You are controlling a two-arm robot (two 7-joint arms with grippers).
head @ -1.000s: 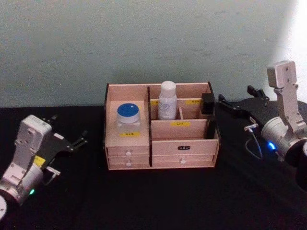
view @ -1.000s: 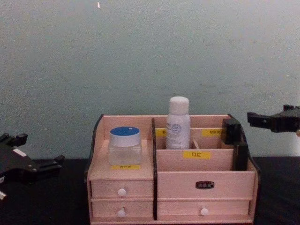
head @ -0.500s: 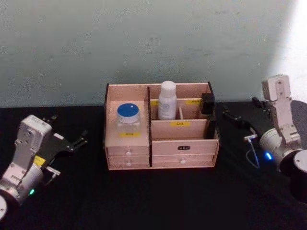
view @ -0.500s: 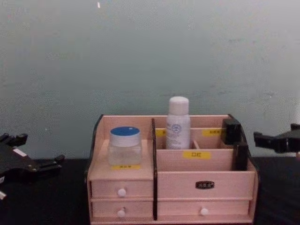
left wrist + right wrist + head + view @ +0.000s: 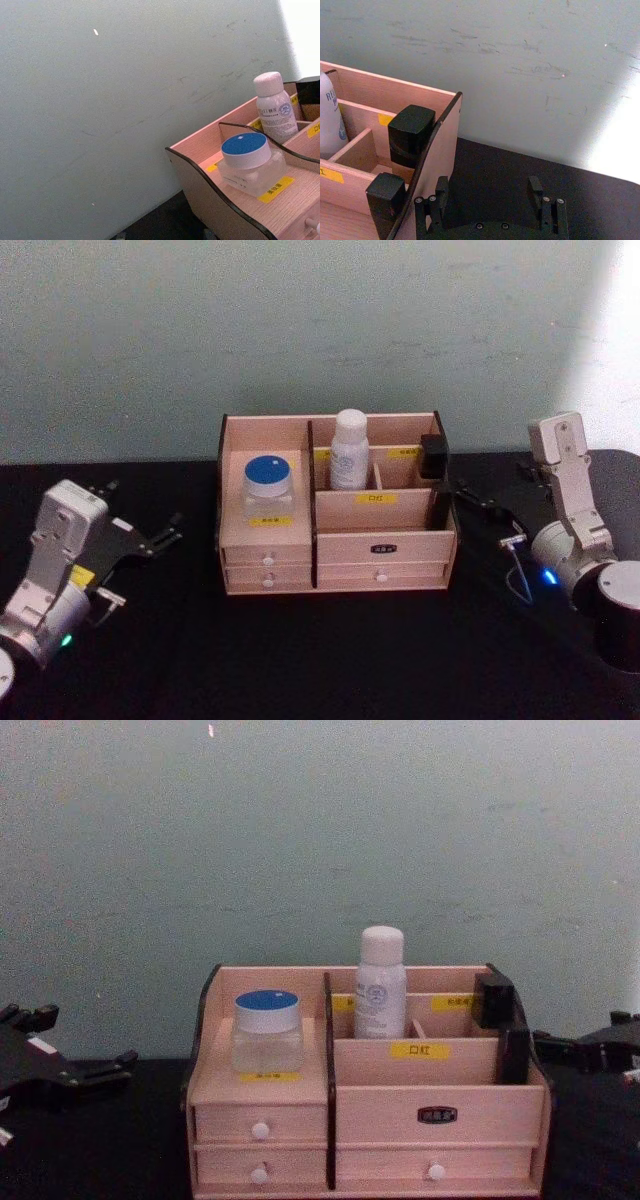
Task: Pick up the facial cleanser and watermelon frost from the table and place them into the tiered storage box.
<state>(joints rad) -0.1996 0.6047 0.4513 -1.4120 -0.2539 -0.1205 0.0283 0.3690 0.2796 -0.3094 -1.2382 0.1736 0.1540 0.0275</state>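
Black tabletop: we are keeping our right gripper (image 5: 492, 197), fingers spread and empty, low beside the tiered storage box (image 5: 335, 505), clearing its dark edge.

I count one tiered storage box (image 5: 335, 530). On it: three white drawer knobs, four yellow labels that I can make out, one dark plate on front. Inside: one jar with blue lid (image 5: 268, 483), one white bottle (image 5: 349, 449), two black blocks, one at back right compartment (image 5: 434, 454), one at right front edge (image 5: 514, 1053). My own grippers: two, left gripper (image 5: 160, 537) and right gripper (image 5: 487, 505).
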